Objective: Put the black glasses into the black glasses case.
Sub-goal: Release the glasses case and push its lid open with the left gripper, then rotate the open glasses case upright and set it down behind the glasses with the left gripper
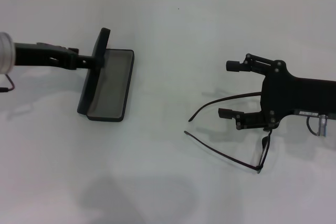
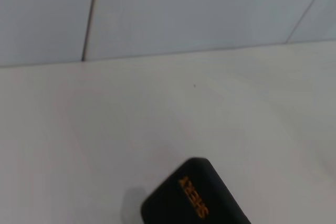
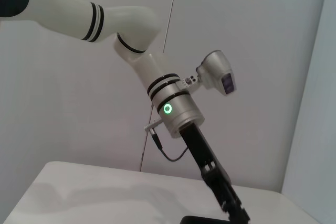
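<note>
Case lies open on the table; left gripper clamps its raised lid. Right gripper, fingers spread, hovers over the black glasses

- We are seeing the case lying open on the table, on the left side.
- The left gripper is sitting at the raised lid.
- The glasses are lying well apart to the right, under the right gripper.
</note>
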You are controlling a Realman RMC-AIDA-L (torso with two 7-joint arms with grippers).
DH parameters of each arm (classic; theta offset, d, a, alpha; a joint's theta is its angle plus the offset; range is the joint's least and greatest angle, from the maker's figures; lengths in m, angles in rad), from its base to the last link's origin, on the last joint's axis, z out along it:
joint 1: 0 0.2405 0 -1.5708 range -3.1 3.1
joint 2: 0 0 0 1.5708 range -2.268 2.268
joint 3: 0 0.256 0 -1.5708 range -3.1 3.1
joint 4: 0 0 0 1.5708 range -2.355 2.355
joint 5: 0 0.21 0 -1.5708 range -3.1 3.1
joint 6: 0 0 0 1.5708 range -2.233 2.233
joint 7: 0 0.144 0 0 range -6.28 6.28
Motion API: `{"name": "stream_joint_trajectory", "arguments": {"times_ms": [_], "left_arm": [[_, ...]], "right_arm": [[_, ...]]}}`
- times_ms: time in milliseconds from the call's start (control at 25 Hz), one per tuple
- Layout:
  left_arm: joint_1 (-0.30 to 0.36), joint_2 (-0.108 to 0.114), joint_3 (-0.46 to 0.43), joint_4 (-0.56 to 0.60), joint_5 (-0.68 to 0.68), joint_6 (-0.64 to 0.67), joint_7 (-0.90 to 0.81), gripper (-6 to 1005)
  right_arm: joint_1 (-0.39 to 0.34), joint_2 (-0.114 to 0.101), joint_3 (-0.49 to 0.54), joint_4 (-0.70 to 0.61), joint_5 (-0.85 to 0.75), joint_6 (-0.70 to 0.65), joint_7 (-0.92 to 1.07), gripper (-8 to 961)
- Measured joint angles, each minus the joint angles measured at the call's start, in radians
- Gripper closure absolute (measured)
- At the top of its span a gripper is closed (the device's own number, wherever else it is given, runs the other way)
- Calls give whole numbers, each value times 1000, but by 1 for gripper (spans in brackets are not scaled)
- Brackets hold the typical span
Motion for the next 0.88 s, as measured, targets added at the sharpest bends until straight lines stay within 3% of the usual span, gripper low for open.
{"name": "stream_joint_trajectory", "arguments": {"times_ms": [120,400,680,880], "left_arm": [[-16,-8,10,-5,27,5,-17,172],[-42,1,83,-6,63,-1,-98,183],[-66,-7,86,-6,142,-19,-153,193],[-71,-5,83,-6,142,-20,-160,438]], "right_arm": [[2,0,0,0,0,0,0,64],[-3,0,0,1,-1,2,-13,64],[-7,0,-3,13,-7,-6,-38,65],[-11,0,-3,15,-8,-8,-42,65]]}}
